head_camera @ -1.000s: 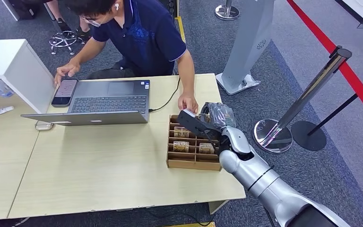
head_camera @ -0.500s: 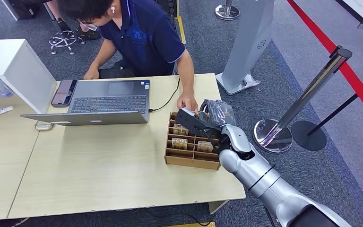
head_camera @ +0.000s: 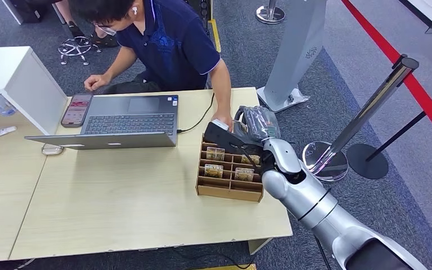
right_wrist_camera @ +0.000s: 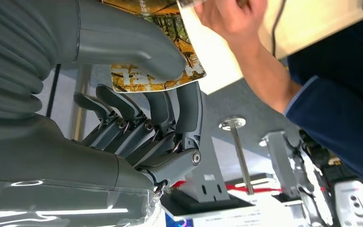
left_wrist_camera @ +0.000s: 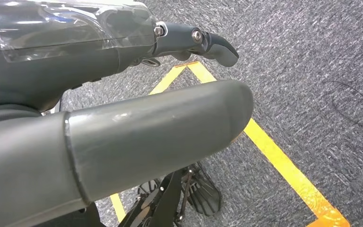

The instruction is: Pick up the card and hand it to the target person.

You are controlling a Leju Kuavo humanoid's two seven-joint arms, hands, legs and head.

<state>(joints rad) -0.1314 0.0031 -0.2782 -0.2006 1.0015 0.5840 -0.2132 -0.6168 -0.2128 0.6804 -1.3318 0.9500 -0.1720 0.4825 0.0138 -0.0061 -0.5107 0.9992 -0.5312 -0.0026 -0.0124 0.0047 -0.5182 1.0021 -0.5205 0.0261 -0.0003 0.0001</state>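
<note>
Grey carpet floor [head_camera: 292, 50] with yellow tape line [left_wrist_camera: 283, 163] and red strip [head_camera: 394, 62]. Light wood table [head_camera: 118, 202], white cabinet [head_camera: 17, 79], chrome stanchion [head_camera: 365, 115], grey kiosk stand [head_camera: 298, 50].

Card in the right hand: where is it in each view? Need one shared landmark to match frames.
Head view: the card shows as a small pale edge above the far end of the box, at the tip of the right hand, beside the person's hand.
Right wrist view: the card, printed with autumn trees, is pinched between thumb and fingers.
Left wrist view: not in it.
Shared landmark: the person's hand.
</note>
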